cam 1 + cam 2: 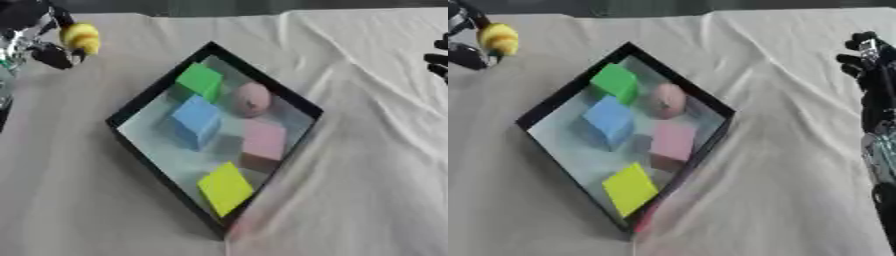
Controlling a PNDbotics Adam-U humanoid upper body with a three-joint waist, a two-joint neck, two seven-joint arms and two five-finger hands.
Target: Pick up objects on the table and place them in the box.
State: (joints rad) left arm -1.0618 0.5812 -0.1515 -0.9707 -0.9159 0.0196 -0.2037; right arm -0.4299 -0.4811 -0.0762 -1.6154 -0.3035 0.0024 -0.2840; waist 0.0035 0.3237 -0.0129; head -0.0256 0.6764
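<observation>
A black-rimmed box [140,97] lies askew in the middle of the cloth-covered table. Inside it lie a green block [201,80], a blue block [196,120], a pink rounded thing [252,99], a pink block [264,142] and a yellow-green block [226,187]. My left hand [48,47] is up at the top left, clear of the box, its fingers curled round a small yellow rounded thing [81,37]. At the right edge my right hand [866,62] stays away from the box, fingers relaxed and holding nothing.
A wrinkled beige cloth [367,150] covers the table, with folds running to the right of the box. A dark strip marks the table's far edge at the top.
</observation>
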